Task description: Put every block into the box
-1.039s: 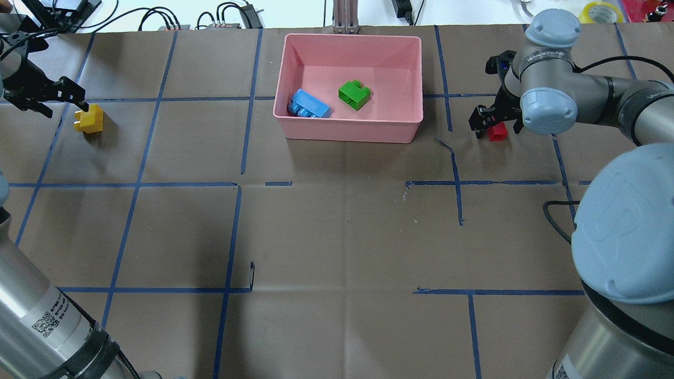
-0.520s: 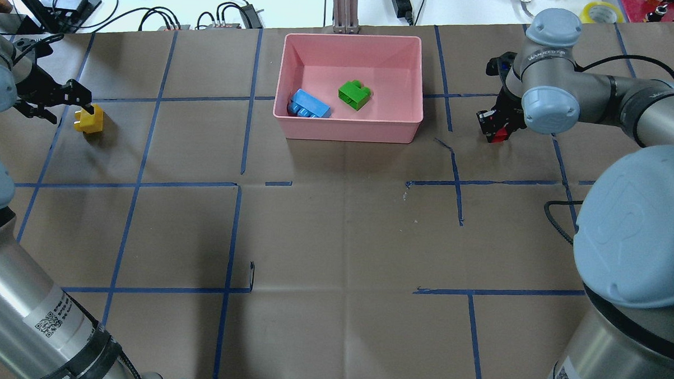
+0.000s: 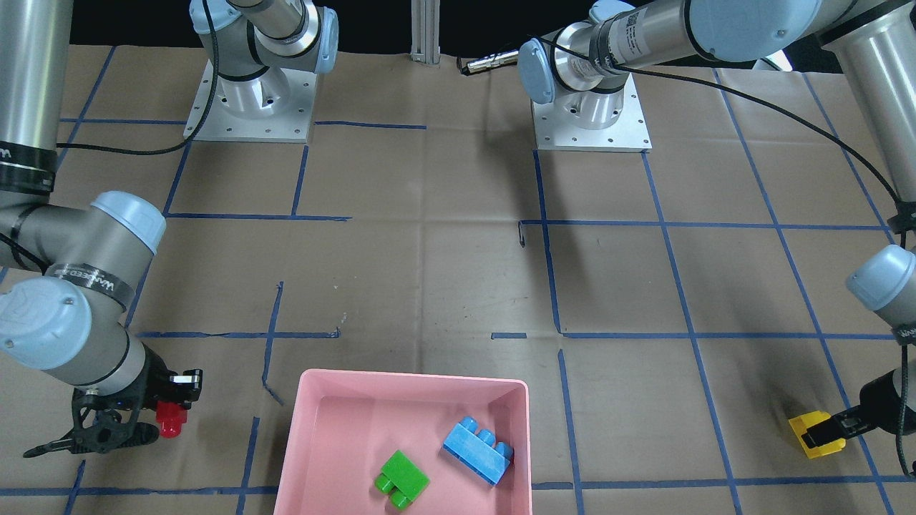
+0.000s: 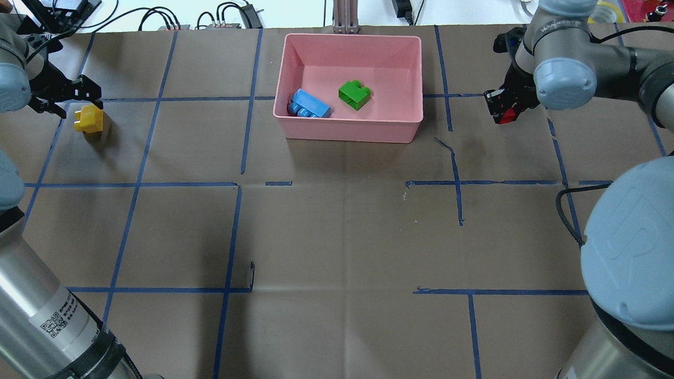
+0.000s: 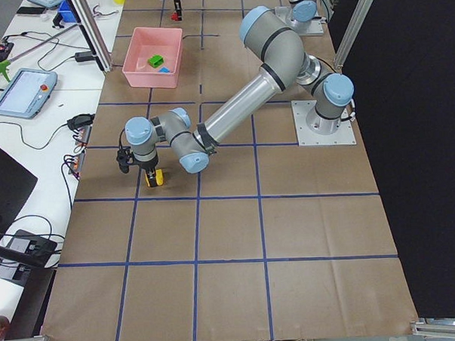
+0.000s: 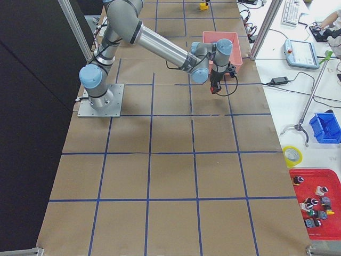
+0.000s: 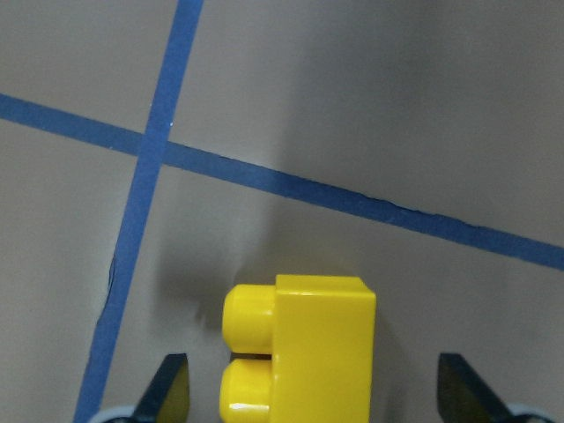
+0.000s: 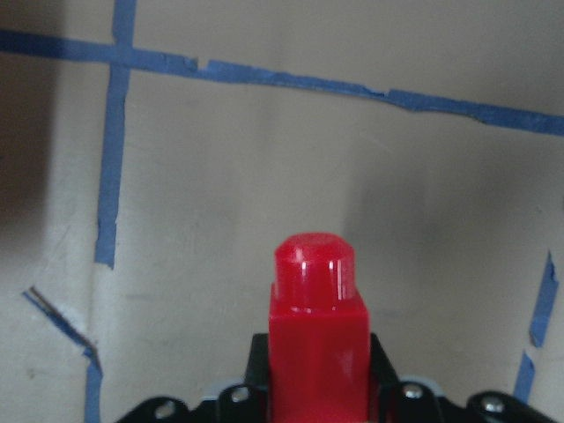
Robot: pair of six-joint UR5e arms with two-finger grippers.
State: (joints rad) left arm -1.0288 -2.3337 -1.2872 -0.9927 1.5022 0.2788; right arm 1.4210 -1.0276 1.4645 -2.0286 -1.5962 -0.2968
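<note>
The pink box stands at the far middle of the table and also shows in the front view. In it lie the blue block and the green block. My right gripper is shut on the red block and holds it above the table to the right of the box, to its left in the front view. The yellow block lies on the table at the far left. My left gripper is open, a finger on either side of the yellow block.
Blue tape lines cross the brown paper table cover. Cables and power supplies lie beyond the table's far edge. The arm bases stand on the robot's side.
My right gripper has shut on the red block and lifted it. My left gripper has moved right and now straddles the yellow block.
</note>
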